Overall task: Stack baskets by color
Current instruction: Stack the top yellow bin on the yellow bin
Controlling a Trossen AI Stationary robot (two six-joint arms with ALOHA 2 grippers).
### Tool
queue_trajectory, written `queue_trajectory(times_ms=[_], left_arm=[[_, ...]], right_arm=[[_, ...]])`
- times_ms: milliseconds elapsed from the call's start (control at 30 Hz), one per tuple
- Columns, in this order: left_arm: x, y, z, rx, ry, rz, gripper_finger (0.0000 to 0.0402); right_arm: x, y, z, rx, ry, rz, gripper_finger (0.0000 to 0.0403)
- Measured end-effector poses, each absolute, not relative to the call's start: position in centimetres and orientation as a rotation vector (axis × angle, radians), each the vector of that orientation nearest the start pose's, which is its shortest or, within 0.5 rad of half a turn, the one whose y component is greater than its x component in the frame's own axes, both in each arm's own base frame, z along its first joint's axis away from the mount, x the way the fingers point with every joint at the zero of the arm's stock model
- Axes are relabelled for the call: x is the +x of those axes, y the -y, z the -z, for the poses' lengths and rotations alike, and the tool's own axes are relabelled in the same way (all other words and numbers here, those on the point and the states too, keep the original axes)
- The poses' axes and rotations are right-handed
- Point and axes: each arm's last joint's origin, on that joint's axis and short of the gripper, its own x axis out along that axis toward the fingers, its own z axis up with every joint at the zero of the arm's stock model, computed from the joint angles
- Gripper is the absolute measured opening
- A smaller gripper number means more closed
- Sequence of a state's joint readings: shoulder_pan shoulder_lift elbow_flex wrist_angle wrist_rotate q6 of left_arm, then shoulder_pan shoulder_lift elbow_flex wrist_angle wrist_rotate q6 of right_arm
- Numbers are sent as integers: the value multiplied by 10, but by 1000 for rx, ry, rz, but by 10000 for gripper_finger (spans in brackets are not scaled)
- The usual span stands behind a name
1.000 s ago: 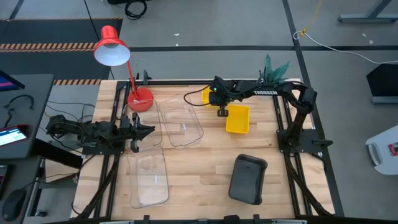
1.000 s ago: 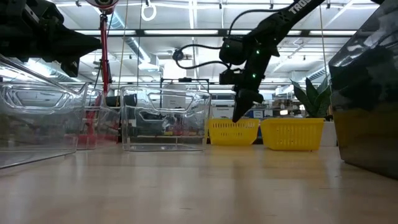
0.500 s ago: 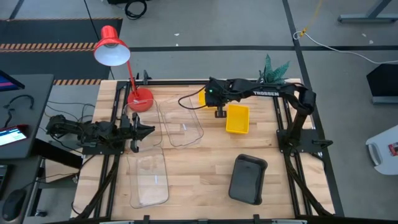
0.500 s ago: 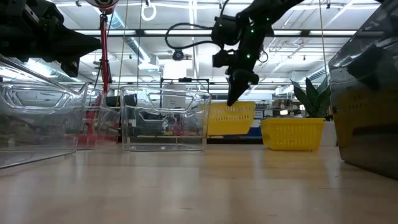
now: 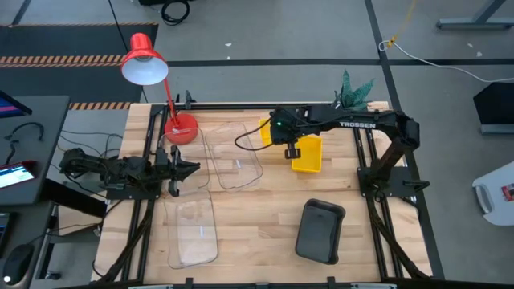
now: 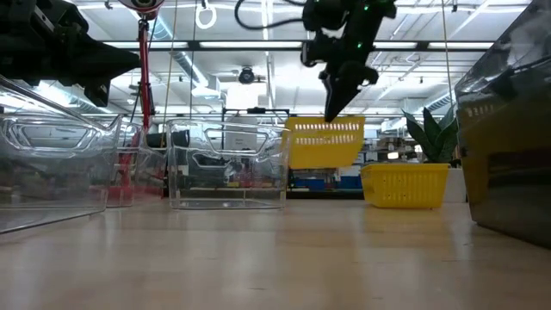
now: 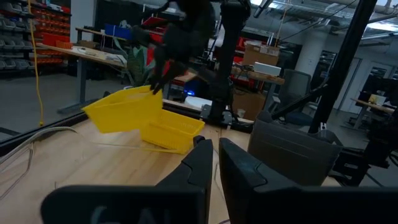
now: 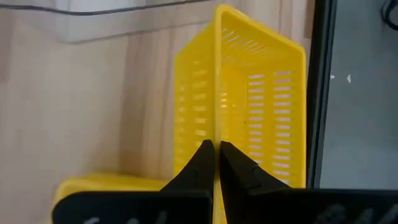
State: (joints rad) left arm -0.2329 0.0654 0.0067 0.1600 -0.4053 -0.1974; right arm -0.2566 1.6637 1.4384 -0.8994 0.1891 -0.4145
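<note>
My right gripper is shut on a yellow basket, held in the air above the table's far middle. A second yellow basket rests on its bottom just right of it. Three clear baskets sit on the left half of the table. A dark grey basket sits at the near right. My left gripper waits shut and level at the left edge, touching nothing. My right gripper pinches one side wall of the yellow basket at its rim, one finger inside the basket and one outside. The fingers come from above, slanting down. The basket hangs below them, slightly tilted and clear of the table.
A red desk lamp stands with its base at the far left corner. A small plant stands at the far right. Bare wood lies between the clear baskets and the grey basket.
My right gripper has risen with the yellow basket, which was on the table and now hangs clear of it. It has also drifted a little toward the second yellow basket.
</note>
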Motion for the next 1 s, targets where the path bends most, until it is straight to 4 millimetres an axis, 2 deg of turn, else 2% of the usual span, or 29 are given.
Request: queue_trajectory(times_ms=[133,267,400,600,900,1000], left_arm=[[98,12,-176,-229,113,-162,34],[98,12,-176,-229,113,-162,28],[98,12,-176,-229,113,-162,31],[98,12,-176,-228,113,-163,36],[98,12,-176,-228,113,-162,26],[98,12,-176,-228,113,-162,31]], right_arm=[[314,76,-297,-331,-1188,107,10],[298,60,-302,-333,-1157,35,10],[279,48,-297,-369,-1154,12,10],[250,43,-286,-358,-1120,37,10],[211,42,-263,-607,-1066,-74,9],[198,44,-255,-767,-1072,-155,7]])
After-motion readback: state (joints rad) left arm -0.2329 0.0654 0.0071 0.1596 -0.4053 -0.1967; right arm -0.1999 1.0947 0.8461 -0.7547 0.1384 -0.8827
